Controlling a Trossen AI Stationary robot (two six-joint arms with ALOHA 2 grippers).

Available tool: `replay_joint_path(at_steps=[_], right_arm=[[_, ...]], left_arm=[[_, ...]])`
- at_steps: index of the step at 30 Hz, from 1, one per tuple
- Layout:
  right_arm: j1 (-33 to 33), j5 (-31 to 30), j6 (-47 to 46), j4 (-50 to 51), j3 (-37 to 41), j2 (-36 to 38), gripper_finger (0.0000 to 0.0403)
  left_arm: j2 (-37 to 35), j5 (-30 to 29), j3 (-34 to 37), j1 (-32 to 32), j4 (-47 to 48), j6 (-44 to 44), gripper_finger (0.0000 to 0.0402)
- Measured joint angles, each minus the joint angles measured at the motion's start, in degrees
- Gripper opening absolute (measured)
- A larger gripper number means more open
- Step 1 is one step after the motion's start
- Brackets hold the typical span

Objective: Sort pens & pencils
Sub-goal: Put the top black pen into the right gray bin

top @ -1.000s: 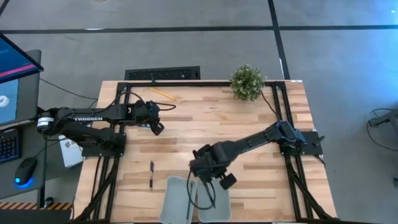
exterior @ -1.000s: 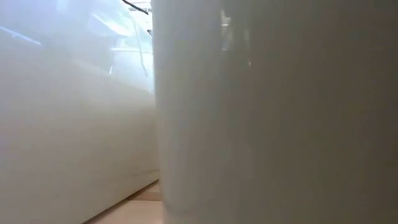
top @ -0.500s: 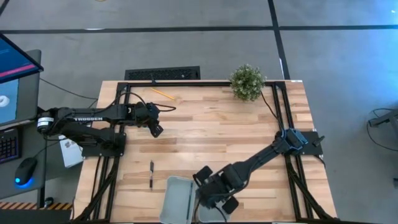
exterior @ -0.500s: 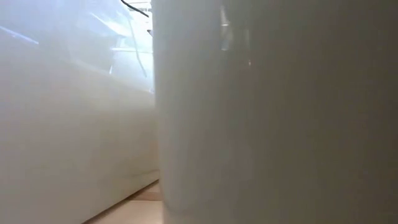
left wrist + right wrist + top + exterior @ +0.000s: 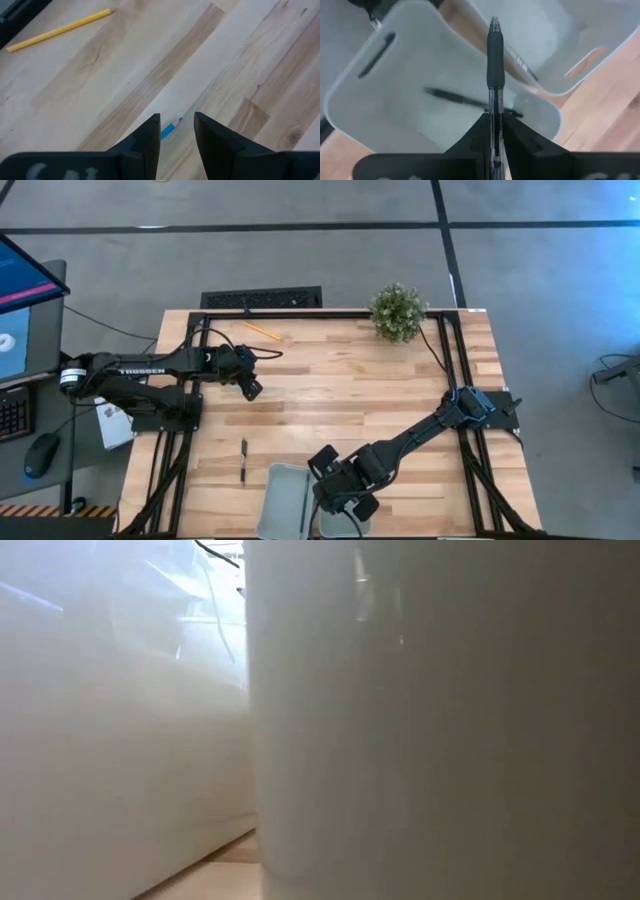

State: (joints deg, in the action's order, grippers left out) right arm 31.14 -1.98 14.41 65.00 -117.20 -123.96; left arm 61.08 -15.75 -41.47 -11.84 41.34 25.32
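Pen (image 5: 494, 65) in my right gripper (image 5: 494, 150): my two fingers are pinched tight on its clear barrel, and its black grip and tip stick out ahead of them. I hold it over the two pale bins at the six o'clock edge of the table (image 5: 400, 400). Below the pen, in the right wrist view, one bin (image 5: 410, 95) has another black pen (image 5: 465, 101) lying on its floor, and the second bin (image 5: 555, 40) also shows a dark pen (image 5: 520, 62) against its wall. From above, my right gripper (image 5: 345, 502) sits over the right-hand bin, just beside the left-hand one (image 5: 284, 498).

One more black pen (image 5: 243, 460) lies on the wood at about seven o'clock, just left of the bins.

My left gripper (image 5: 176, 131) hangs near ten o'clock, fingers partly apart and holding nothing. Between them on the wood I see the tip of the blue pencil (image 5: 169, 129). The yellow pencil (image 5: 60, 30) lies apart from it, toward eleven o'clock near the table's far rail. A small green plant (image 5: 398, 312) stands at about one o'clock.
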Motion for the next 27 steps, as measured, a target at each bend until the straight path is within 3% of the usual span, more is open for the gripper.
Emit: replay_joint_path(at_steps=[27], right_arm=[[0.73,3.08,0.18,-10.02,13.38,-0.11,0.0063]], left_arm=[[0.02,-0.02,0.0,0.02,0.0,0.61,0.0112]])
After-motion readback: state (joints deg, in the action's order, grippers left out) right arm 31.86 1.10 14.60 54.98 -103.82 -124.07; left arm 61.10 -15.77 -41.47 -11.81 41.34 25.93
